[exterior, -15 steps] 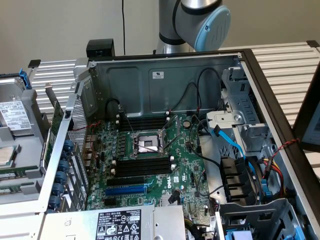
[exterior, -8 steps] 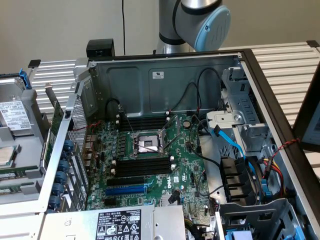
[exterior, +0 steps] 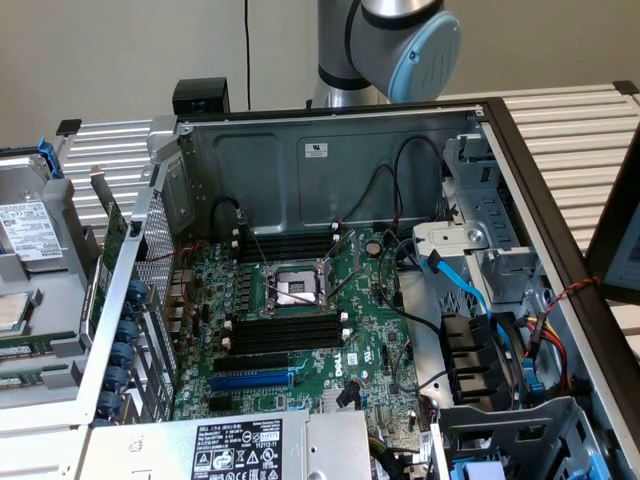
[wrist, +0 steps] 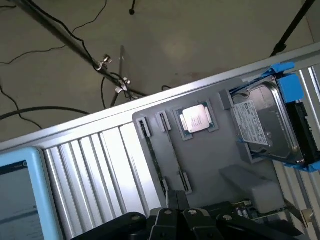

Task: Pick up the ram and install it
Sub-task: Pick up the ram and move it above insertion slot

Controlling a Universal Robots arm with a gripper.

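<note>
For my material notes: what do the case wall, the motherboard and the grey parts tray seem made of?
Case wall: bare sheet metal, dull grey with soft glare, probably steel.
Motherboard: green circuit board with a slightly glossy coating.
Grey parts tray: matte, moulded-looking pockets, likely plastic.

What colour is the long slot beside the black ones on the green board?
Blue; the slot shows best in the exterior view.
</note>
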